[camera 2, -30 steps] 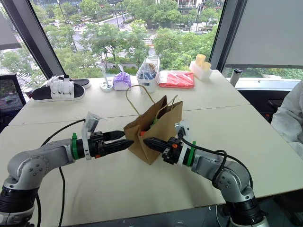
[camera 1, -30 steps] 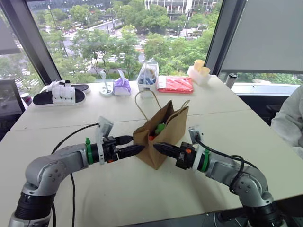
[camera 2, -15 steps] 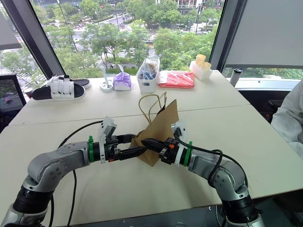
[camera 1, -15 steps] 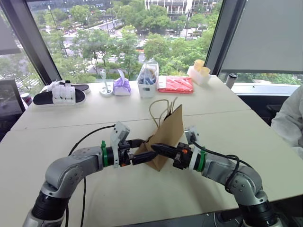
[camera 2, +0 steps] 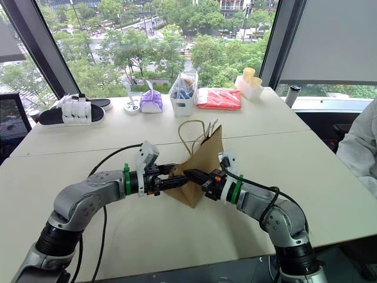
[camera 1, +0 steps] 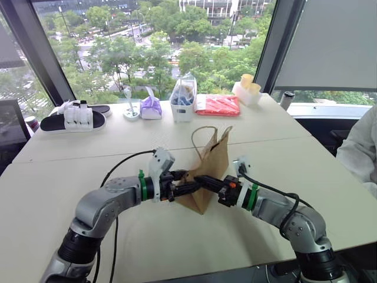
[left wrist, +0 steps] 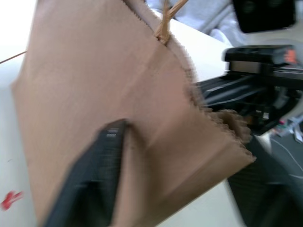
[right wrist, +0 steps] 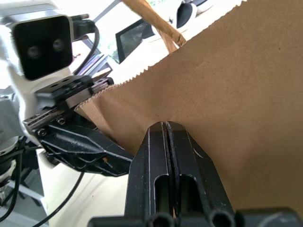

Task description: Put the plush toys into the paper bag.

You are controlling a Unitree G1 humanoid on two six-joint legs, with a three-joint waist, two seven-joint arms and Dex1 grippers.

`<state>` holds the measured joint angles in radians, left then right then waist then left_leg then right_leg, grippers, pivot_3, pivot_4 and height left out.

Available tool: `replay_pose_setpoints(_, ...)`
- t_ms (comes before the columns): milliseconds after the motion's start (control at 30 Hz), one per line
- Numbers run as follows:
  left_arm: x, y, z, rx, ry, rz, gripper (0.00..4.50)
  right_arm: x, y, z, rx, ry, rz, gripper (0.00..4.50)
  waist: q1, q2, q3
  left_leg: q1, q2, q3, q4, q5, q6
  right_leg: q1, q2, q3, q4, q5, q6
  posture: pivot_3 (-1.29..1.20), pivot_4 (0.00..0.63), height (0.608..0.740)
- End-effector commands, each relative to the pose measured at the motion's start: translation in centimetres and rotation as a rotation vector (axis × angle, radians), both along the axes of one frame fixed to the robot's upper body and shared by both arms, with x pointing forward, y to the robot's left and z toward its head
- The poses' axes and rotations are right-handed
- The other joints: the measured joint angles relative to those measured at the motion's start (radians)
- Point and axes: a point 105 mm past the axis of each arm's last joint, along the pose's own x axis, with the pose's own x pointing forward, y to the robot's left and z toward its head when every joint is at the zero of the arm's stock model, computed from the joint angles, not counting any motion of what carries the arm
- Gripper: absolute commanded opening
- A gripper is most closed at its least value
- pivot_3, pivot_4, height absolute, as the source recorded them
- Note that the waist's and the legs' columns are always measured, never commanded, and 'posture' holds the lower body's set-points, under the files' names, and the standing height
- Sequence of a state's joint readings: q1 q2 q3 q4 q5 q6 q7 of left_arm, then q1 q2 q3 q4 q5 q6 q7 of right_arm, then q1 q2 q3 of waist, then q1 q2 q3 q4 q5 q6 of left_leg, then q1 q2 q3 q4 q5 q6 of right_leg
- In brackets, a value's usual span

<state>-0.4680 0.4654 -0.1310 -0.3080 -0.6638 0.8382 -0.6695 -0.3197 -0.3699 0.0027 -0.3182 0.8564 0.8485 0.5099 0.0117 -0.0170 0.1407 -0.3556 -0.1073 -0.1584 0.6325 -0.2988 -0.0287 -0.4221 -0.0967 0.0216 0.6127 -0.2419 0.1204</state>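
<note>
Table (camera 1: 70, 177) | paper bag (camera 1: 209, 171) mid-table, upright | right end effector (right wrist: 166, 130) closed — pressing bag | left end effector (camera 1: 191, 187) straddles bag edge — grip unclear

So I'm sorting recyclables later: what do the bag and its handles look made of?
The paper bag looks like matte brown kraft paper: it has a fibrous, unglossy surface, a serrated cut rim and soft creases. Its handles look like twisted paper cord of the same tan colour, though that is less certain.
</note>
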Motion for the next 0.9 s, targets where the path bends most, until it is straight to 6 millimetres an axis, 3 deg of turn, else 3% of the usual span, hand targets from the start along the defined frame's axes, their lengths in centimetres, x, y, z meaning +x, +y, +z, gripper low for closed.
replay_pose_setpoints(33, 0.8, 0.5, -0.2, 0.032, -0.013, 0.048, 0.79, -1.7, 1.6, 2.9, 0.093, -0.084, 0.120, 0.00, 0.000, 0.000, 0.000, 0.000, 0.000, 0.000, 0.000, 0.000, 0.000, 0.000, 0.000, 0.000, 0.000, 0.000, 0.000, 0.00, 0.150, 0.740)
replay_pose_setpoints(67, 0.8, 0.5, -0.2, 0.034, -0.013, 0.050, 0.27, -1.8, 1.6, 3.0, 0.097, -0.083, 0.124, 0.00, -0.001, 0.000, 0.000, 0.000, 0.000, 0.000, 0.000, 0.000, 0.000, 0.000, 0.000, 0.000, 0.000, 0.000, 0.000, 0.00, 0.150, 0.740)
replay_pose_setpoints(100, 0.9, 0.6, -0.2, 0.036, -0.014, 0.053, 0.06, -1.9, 1.5, 3.0, 0.100, -0.081, 0.126, 0.00, -0.002, 0.000, 0.000, 0.000, 0.000, 0.000, 0.000, 0.000, 0.000, 0.000, 0.000, 0.000, 0.000, 0.000, 0.000, 0.00, 0.150, 0.740)
replay_pose_setpoints(233, 1.1, 0.8, -0.1, 0.050, -0.031, 0.061, 0.06, -2.2, 0.7, 3.6, 0.143, -0.070, 0.122, 0.00, 0.002, 0.000, 0.000, 0.000, 0.000, 0.000, 0.001, 0.000, 0.000, 0.001, 0.000, 0.000, 0.000, 0.000, 0.000, 0.00, 0.150, 0.740)
replay_pose_setpoints(333, 1.3, 1.0, 0.4, 0.080, -0.096, 0.041, 0.06, -2.1, -1.0, 4.4, 0.195, -0.067, 0.094, 0.00, 0.002, 0.000, 0.000, 0.000, -0.001, 0.000, 0.001, 0.000, 0.000, 0.002, 0.000, 0.000, 0.000, 0.000, 0.000, 0.00, 0.150, 0.740)
replay_pose_setpoints(533, 1.6, 1.4, 2.1, 0.232, -0.388, -0.168, 0.06, -1.6, -4.3, 4.4, 0.178, -0.062, 0.017, 0.00, 0.001, 0.000, 0.000, 0.000, 0.000, 0.000, 0.000, 0.000, 0.000, 0.001, 0.000, 0.000, 0.000, 0.000, 0.000, 0.00, 0.150, 0.740)
replay_pose_setpoints(700, 3.4, 1.2, 3.3, 0.288, -0.516, -0.317, 0.06, -1.0, -5.9, 4.1, 0.149, -0.060, -0.029, 0.00, 0.001, 0.000, 0.000, 0.000, 0.000, 0.001, 0.001, 0.000, 0.001, 0.002, 0.000, -0.001, -0.002, 0.000, 0.000, 0.00, 0.150, 0.740)
replay_pose_setpoints(900, 7.4, 0.8, 5.9, 0.306, -0.570, -0.397, 0.06, -1.9, -7.1, 3.8, 0.151, -0.066, -0.087, 0.00, 0.002, -0.001, 0.000, -0.002, 0.000, 0.000, 0.004, -0.001, 0.002, 0.003, 0.000, -0.004, -0.001, 0.000, 0.000, 0.00, 0.150, 0.740)
